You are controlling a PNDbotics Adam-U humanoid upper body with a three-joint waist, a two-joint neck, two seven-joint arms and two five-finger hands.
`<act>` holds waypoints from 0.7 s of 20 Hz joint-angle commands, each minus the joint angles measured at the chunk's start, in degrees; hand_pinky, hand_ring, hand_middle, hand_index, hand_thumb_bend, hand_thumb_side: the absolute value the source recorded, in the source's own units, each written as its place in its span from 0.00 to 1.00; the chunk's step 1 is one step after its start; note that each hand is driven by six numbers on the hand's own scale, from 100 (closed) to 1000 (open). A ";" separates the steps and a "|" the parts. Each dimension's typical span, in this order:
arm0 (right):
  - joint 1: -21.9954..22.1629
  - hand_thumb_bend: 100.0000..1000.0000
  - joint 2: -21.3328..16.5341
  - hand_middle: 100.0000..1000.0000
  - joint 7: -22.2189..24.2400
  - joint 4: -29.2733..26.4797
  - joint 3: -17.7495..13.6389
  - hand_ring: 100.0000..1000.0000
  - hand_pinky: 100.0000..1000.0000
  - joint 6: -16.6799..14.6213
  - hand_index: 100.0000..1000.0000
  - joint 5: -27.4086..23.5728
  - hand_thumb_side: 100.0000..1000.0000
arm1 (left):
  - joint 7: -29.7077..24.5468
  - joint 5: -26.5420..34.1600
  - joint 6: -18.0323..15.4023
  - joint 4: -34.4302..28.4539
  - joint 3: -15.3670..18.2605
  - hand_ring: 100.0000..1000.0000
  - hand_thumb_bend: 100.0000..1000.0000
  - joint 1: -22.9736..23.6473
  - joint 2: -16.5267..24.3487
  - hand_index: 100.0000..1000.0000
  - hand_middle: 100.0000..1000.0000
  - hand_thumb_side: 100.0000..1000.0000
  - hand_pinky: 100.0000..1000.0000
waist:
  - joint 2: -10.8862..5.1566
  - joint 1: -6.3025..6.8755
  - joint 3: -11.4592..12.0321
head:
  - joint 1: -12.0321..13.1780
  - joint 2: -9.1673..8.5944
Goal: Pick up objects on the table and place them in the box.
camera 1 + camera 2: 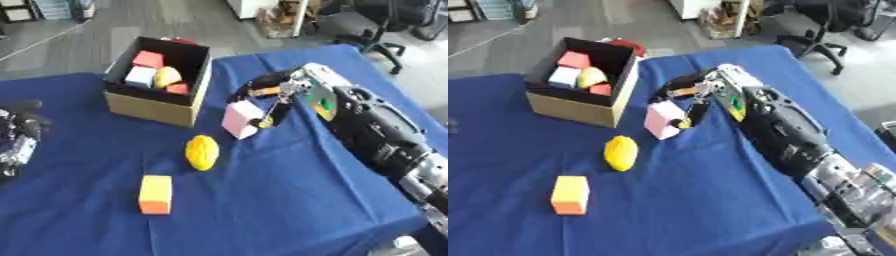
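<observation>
Just right of the box (157,107), on the blue surface (289,200), my right hand (284,92) has its fingers (262,117) open round the pink block (238,119), which looks light, stiff foam, so pinching its flat sides should hold fine.

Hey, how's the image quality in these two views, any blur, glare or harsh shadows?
Left eye view: soft all over, edges of the right hand and pink block smeared; light is even, no glare on the blue cloth. Right eye view: equally soft; the box interior is dark, and only faint shadows sit under the yellow object and orange block.
</observation>
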 commanded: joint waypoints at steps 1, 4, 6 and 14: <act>-0.77 0.06 0.02 0.50 5.53 -0.25 -2.72 0.75 0.86 -8.10 0.67 2.28 0.02 | -0.12 1.97 0.41 -1.25 0.88 0.65 0.00 -0.27 1.73 0.85 0.60 0.63 0.73 | -1.64 0.09 0.03 | -0.20 -0.07; -1.21 0.04 0.29 0.47 2.33 -0.99 -3.71 0.73 0.86 -7.96 0.65 2.72 0.01 | -0.18 2.37 0.56 -1.32 0.94 0.65 0.00 -0.19 1.55 0.85 0.60 0.63 0.73 | -1.68 0.06 0.13 | -0.36 -0.16; -1.70 0.02 0.48 0.46 0.47 -1.71 -4.66 0.73 0.85 -7.22 0.65 2.64 0.00 | -0.21 2.40 0.58 -1.37 0.96 0.65 0.00 -0.09 1.39 0.85 0.60 0.63 0.73 | -1.71 0.08 0.23 | -0.42 -0.21; -5.31 0.00 2.82 0.45 -5.57 -3.66 -11.72 0.70 0.84 -0.85 0.65 2.74 0.00 | -0.18 2.70 0.83 -1.45 1.03 0.64 0.00 0.65 -0.04 0.85 0.60 0.64 0.74 | -2.12 0.26 1.73 | -1.21 -0.48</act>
